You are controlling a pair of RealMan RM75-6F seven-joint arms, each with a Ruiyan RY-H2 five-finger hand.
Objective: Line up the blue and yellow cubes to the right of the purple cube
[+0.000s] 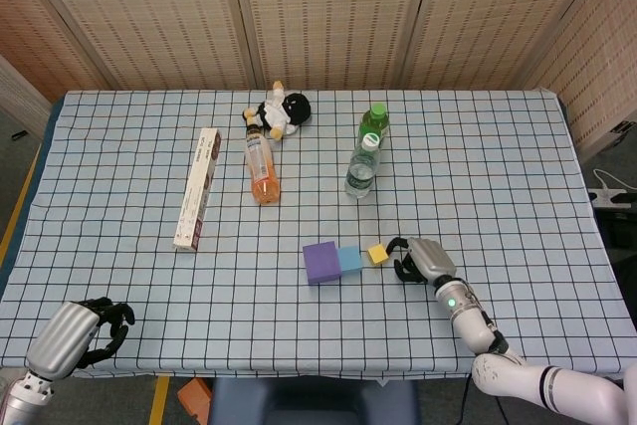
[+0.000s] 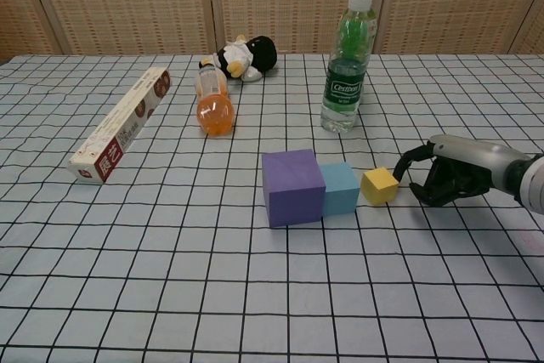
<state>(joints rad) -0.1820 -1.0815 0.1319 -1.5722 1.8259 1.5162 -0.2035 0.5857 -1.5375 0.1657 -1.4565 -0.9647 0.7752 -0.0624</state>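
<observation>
The purple cube (image 1: 320, 262) (image 2: 292, 186) sits near the table's middle front, with the smaller blue cube (image 1: 349, 259) (image 2: 341, 188) touching its right side. The small yellow cube (image 1: 377, 254) (image 2: 379, 185) lies just right of the blue one, slightly turned, with a narrow gap between them. My right hand (image 1: 420, 260) (image 2: 450, 180) rests on the table right of the yellow cube, its curled fingers touching the cube's right side and holding nothing. My left hand (image 1: 82, 332) lies at the front left corner with its fingers curled in on nothing.
Behind the cubes stand two bottles, one white-capped and one green-capped. An orange drink bottle (image 1: 261, 168) (image 2: 213, 104) lies on its side, a plush toy (image 1: 279, 111) behind it. A long white and red box (image 1: 198, 187) (image 2: 121, 123) lies at the left.
</observation>
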